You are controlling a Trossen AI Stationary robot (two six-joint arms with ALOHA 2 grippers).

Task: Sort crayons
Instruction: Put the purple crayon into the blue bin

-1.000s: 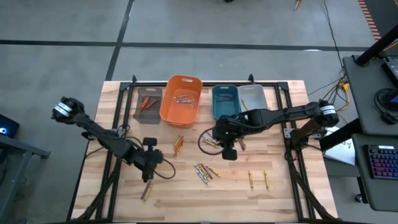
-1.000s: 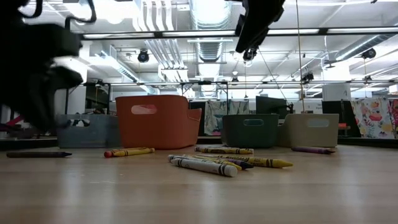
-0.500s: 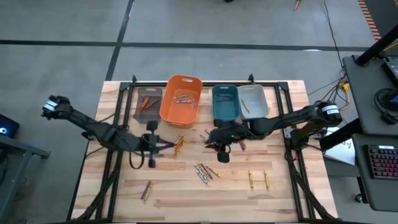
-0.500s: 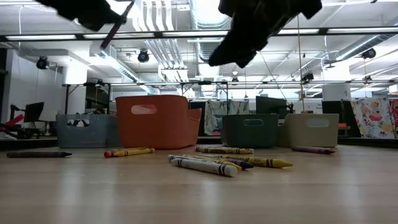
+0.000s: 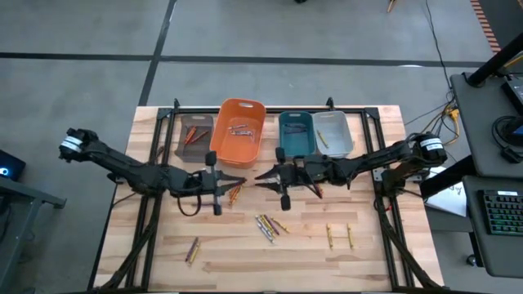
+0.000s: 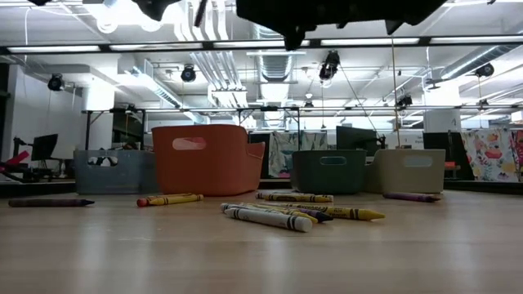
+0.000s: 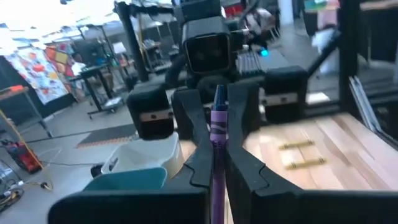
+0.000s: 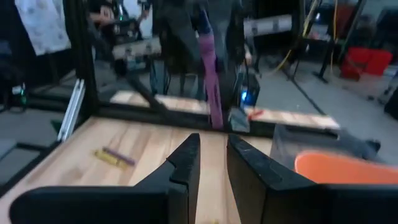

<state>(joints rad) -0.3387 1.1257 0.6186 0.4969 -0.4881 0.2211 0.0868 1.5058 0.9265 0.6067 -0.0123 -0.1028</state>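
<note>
My left gripper (image 5: 239, 180) is above the table's middle, pointing right, shut on a purple crayon (image 7: 217, 118). My right gripper (image 5: 260, 178) faces it from the right, open and empty (image 8: 213, 149), close to the crayon but apart from it. Other crayons lie flat on the wood: orange and yellow ones (image 5: 235, 190), a grey-yellow bunch (image 5: 270, 224), two yellow ones (image 5: 340, 235) and a purple one (image 5: 193, 251). In the low view both grippers are dark shapes at the top, with the held crayon (image 6: 198, 12) showing. My left gripper pinches the purple crayon's upper part (image 7: 216, 163) between its two fingers. The fingers come level from the table's left and lie across the crayon. The crayon stands upright at the fingertips, lifted well clear of the table.
Four bins stand in a row at the far side: brown-grey (image 5: 194, 135), orange (image 5: 239, 131), teal (image 5: 296, 132) and pale grey (image 5: 331, 131), each with crayons inside. A black frame runs along the table's far edge and sides.
My left gripper has risen from the front left of the table and gone right and toward the far edge with the purple crayon, turning level to point right. My right gripper has gone left and turned to face it.
</note>
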